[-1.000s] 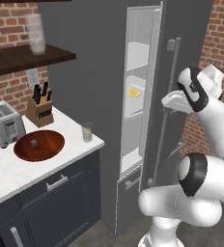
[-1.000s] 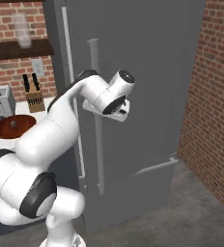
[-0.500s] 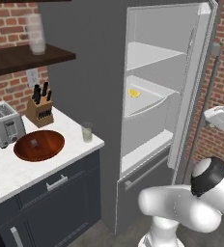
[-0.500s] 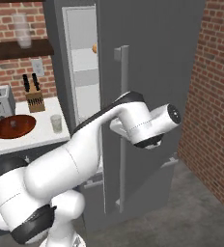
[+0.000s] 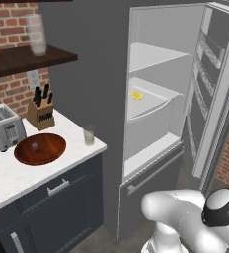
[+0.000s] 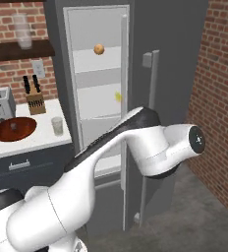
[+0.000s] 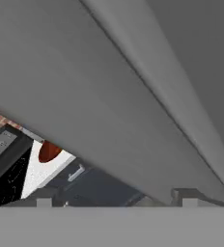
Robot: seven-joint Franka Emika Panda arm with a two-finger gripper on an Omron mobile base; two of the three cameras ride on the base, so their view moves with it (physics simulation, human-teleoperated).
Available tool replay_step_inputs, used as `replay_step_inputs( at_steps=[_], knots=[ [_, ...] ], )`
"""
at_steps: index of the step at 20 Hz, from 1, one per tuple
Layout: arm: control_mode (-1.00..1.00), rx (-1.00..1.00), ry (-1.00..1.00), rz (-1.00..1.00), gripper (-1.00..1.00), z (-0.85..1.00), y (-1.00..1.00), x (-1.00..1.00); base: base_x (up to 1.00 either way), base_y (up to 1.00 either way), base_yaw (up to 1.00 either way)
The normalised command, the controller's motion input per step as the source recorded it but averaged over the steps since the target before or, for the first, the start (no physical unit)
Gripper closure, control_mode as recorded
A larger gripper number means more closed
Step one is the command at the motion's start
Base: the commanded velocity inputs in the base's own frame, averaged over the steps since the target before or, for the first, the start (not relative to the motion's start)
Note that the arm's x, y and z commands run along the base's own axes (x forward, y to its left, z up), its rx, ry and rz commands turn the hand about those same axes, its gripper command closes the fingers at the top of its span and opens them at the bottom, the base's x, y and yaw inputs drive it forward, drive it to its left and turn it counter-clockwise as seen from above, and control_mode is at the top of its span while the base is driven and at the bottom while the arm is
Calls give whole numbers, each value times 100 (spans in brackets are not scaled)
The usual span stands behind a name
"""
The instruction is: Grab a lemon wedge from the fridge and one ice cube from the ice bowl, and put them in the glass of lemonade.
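Pincer (image 7: pixel 114 195) open, empty | lemon wedge (image 5: pixel 136 95) pale yellow, fridge (image 5: pixel 156 64) shelf

The fridge (image 5: pixel 156 99) door (image 5: pixel 212 94) has swung from ajar to wide open, and the hand (image 7: pixel 114 195) has opened off the handle.

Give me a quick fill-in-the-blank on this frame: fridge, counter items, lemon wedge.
1. The fridge door stands ____.
2. The lemon wedge lies on a fridge ____.
3. The glass of lemonade stands on the counter between the ice bowl and the ____.
4. The knife block stands beside the ____.

Missing words: open; shelf; fridge; toaster
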Motion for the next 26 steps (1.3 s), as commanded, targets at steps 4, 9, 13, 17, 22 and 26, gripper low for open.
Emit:
replay_step_inputs(
  at_steps=[4,9,13,17,22,26],
  knots=[
    [-100,-8,-8,-20,-100,94,44,-91,0,0,0],
    [-100,-26,5,-40,-100,33,69,-32,0,0,0],
    [-100,-38,26,-61,-100,-11,40,57,0,0,0],
    [-100,-41,34,-61,-100,-24,29,87,0,0,0],
    [-100,-39,41,-23,-100,0,-4,95,0,0,0],
    [-100,-34,47,-1,-100,7,-40,86,0,0,0]
  ],
)
